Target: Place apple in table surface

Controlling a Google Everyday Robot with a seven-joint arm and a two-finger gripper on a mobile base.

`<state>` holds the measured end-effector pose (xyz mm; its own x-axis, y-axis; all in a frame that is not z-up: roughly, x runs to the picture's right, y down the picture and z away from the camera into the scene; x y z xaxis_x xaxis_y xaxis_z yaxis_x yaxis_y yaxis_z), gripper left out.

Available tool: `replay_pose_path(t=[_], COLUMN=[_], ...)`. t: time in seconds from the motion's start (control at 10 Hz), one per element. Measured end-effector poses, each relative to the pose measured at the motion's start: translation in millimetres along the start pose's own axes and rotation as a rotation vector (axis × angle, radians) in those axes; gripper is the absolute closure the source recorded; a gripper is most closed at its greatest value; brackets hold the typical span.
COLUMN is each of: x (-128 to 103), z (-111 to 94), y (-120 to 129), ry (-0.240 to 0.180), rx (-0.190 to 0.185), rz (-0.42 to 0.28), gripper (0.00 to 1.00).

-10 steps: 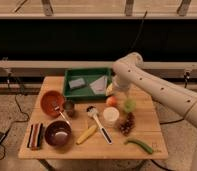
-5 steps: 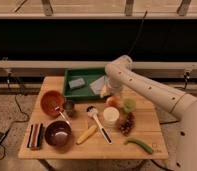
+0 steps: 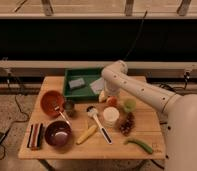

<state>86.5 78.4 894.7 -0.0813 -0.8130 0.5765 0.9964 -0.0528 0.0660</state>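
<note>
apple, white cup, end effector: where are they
apple (image 3: 112, 101), camera view, its orange-red front
white cup (image 3: 110, 116), camera view, its top
end effector (image 3: 104, 96), camera view, tip just left of the apple

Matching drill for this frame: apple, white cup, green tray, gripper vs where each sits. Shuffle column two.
1 apple
2 white cup
3 green tray
4 gripper

a back of the table surface
b just left of the apple
c directly in front of the apple
d between gripper and pale green round thing

Pairs: 1-d, 2-c, 3-a, 4-b
</note>
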Motion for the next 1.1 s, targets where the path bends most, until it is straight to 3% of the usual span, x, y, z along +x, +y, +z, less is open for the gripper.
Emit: replay_pose_path(t=[0.5,0.8,1.1], x=[16,18,16], z=[14,26,33], y=[6,9,19], ry=[0.006,-0.017,-0.037], rx=[-0.028,-0.052,-0.070], rz=[0.024,0.038,0.047], gripper=[0.28,0.29,0.50])
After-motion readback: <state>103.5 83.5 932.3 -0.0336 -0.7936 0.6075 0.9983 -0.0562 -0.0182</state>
